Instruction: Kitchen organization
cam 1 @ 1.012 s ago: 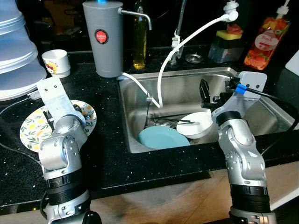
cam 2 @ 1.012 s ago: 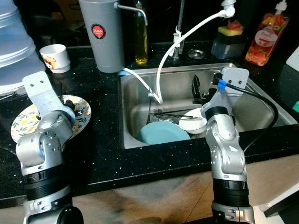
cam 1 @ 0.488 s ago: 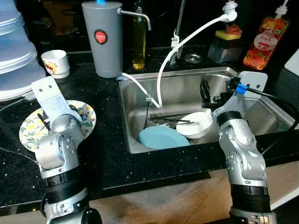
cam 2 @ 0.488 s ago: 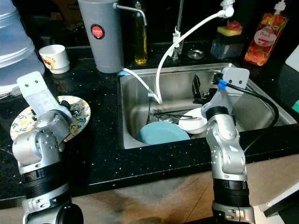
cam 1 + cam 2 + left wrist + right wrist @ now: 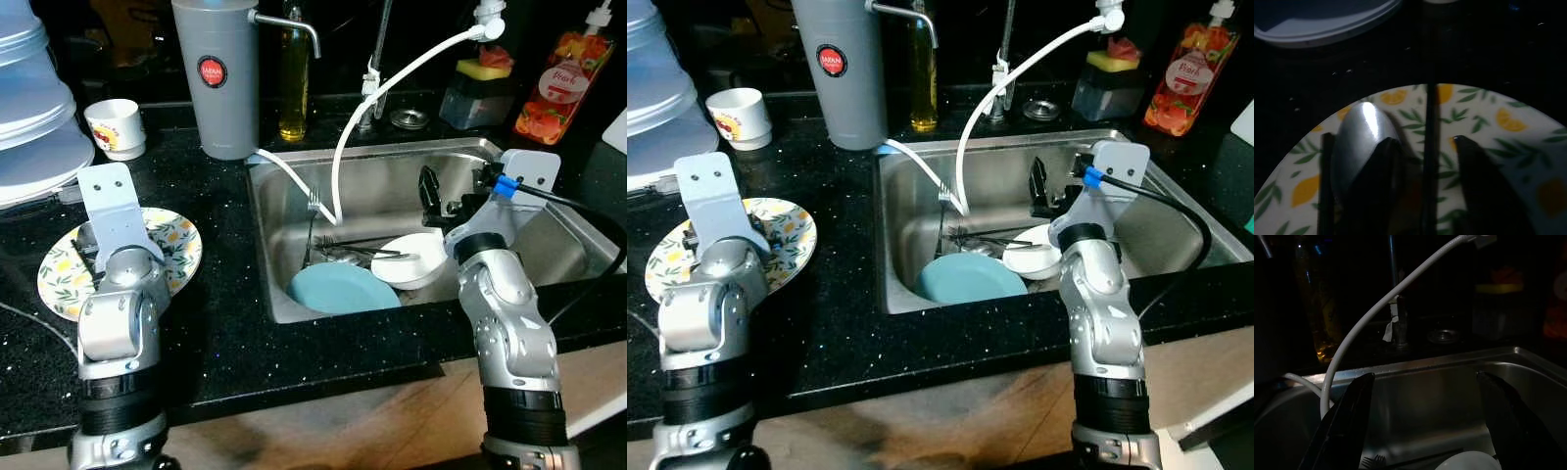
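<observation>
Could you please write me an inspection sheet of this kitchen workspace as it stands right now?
Surface: black speckled counter around a steel sink.
Job's things: lemon-print plate on the counter, a spoon and dark sticks lying on it; blue plate, white bowl and fork in the sink.
Clutter: grey dispenser, oil bottle, small cup, sponge holder, soap bottle, stacked plastic lids.
Grippers: left tool open over the lemon-print plate; right tool open above the sink.
Cables: white hose looping into the sink; black cable at the right wrist.
Surroundings: dark; wooden floor below.
</observation>
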Controlling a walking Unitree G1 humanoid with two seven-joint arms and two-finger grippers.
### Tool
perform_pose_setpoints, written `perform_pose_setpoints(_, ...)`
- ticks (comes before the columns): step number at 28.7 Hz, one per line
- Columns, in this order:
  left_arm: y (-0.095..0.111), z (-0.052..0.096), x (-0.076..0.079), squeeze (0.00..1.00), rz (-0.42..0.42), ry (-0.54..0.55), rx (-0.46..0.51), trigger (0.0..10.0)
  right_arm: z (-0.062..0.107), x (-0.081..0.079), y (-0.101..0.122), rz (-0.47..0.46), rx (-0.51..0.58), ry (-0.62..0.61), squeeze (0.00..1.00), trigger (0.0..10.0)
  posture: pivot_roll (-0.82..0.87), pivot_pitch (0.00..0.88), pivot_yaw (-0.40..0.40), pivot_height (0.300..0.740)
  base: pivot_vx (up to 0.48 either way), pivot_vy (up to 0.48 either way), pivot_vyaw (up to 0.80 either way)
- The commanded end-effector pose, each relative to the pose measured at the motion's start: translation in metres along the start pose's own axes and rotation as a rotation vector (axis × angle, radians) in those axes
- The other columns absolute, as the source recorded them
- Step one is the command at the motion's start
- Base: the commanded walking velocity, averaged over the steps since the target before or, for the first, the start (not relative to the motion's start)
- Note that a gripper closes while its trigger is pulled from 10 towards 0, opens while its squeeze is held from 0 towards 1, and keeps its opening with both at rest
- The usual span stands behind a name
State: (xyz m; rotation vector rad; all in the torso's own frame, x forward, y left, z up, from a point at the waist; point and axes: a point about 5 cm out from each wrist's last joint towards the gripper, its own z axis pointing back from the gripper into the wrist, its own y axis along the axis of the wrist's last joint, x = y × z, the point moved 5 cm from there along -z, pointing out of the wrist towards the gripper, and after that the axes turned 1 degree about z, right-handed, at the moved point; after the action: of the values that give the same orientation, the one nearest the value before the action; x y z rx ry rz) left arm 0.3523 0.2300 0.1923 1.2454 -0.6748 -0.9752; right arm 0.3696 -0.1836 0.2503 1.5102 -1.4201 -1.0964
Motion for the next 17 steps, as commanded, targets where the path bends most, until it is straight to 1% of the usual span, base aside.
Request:
perform_pose_setpoints(1, 0.01, 0.001, -0.003, 1.0, -0.051, -0.008, 0.066, 10.0, 0.0, -0.001, 0.002, -0.004, 0.007, 0.005, 0.0, 10.0, 0.1, 0.014, -0.016, 0.74, 0.0, 0.0, 0.0)
perform_pose_setpoints(3, 0.033, 0.002, -0.007, 1.0, -0.063, -0.099, 0.142, 10.0, 0.0, -0.001, 0.001, -0.004, 0.005, 0.007, 0.0, 10.0, 0.12, 0.019, -0.019, 0.74, 0.0, 0.0, 0.0)
perform_pose_setpoints(4, 0.033, 0.002, -0.007, 1.0, -0.063, -0.099, 0.142, 10.0, 0.0, -0.001, 0.001, -0.004, 0.005, 0.007, 0.0, 10.0, 0.12, 0.019, -0.019, 0.74, 0.0, 0.0, 0.0)
perform_pose_setpoints(5, 0.044, 0.005, -0.01, 0.88, -0.07, -0.198, 0.16, 10.0, -0.001, -0.002, 0.001, -0.005, 0.003, 0.01, 0.0, 10.0, 0.13, 0.024, -0.02, 0.74, 0.0, 0.0, 0.0)
perform_pose_setpoints(6, 0.051, 0.007, -0.015, 0.0, -0.09, -0.267, 0.168, 10.0, -0.001, -0.002, 0.0, -0.006, 0.001, 0.012, 0.0, 10.0, 0.14, 0.027, -0.021, 0.74, 0.0, 0.0, 0.0)
perform_pose_setpoints(7, 0.051, 0.007, -0.015, 0.0, -0.09, -0.267, 0.168, 10.0, -0.001, -0.002, 0.0, -0.006, 0.001, 0.012, 0.0, 10.0, 0.14, 0.027, -0.021, 0.74, 0.0, 0.0, 0.0)
perform_pose_setpoints(8, 0.055, 0.01, -0.02, 0.0, -0.134, -0.329, 0.177, 10.0, -0.001, -0.003, -0.001, -0.008, 0.0, 0.015, 0.0, 10.0, 0.15, 0.031, -0.023, 0.74, 0.0, 0.0, 0.0)
perform_pose_setpoints(9, 0.059, 0.011, -0.028, 0.0, -0.178, -0.374, 0.177, 10.0, -0.002, -0.004, -0.002, -0.011, -0.003, 0.018, 0.0, 10.0, 0.15, 0.031, -0.024, 0.74, 0.0, 0.0, 0.0)
perform_pose_setpoints(10, 0.059, 0.011, -0.028, 0.0, -0.178, -0.374, 0.177, 10.0, -0.002, -0.004, -0.002, -0.011, -0.003, 0.018, 0.0, 10.0, 0.15, 0.031, -0.024, 0.74, 0.0, 0.0, 0.0)
perform_pose_setpoints(11, 0.057, 0.01, -0.037, 0.0, -0.23, -0.41, 0.151, 10.0, -0.002, -0.006, -0.003, -0.014, -0.006, 0.022, 0.0, 10.0, 0.16, 0.033, -0.025, 0.74, 0.0, 0.0, 0.0)
perform_pose_setpoints(12, 0.054, 0.009, -0.05, 0.0, -0.327, -0.45, 0.13, 10.0, -0.002, -0.008, -0.004, -0.017, -0.008, 0.027, 0.0, 10.0, 0.16, 0.032, -0.025, 0.74, 0.0, 0.0, 0.0)
perform_pose_setpoints(14, 0.054, 0.009, -0.05, 0.0, -0.327, -0.45, 0.13, 10.0, -0.002, -0.008, -0.004, -0.017, -0.008, 0.027, 0.0, 10.0, 0.16, 0.032, -0.025, 0.74, 0.0, 0.0, 0.0)
perform_pose_setpoints(15, 0.051, 0.009, -0.06, 0.0, -0.426, -0.496, 0.123, 10.0, -0.002, -0.009, -0.005, -0.02, -0.01, 0.031, 0.0, 10.0, 0.17, 0.032, -0.028, 0.74, 0.0, 0.0, 0.0)
perform_pose_setpoints(16, 0.046, 0.01, -0.068, 0.0, -0.491, -0.549, 0.103, 10.0, -0.003, -0.01, -0.005, -0.021, -0.009, 0.033, 0.0, 10.0, 0.17, 0.032, -0.025, 0.74, 0.0, 0.0, 0.0)
perform_pose_setpoints(17, 0.046, 0.01, -0.068, 0.0, -0.491, -0.549, 0.103, 10.0, -0.003, -0.01, -0.005, -0.021, -0.009, 0.033, 0.0, 10.0, 0.17, 0.032, -0.025, 0.74, 0.0, 0.0, 0.0)
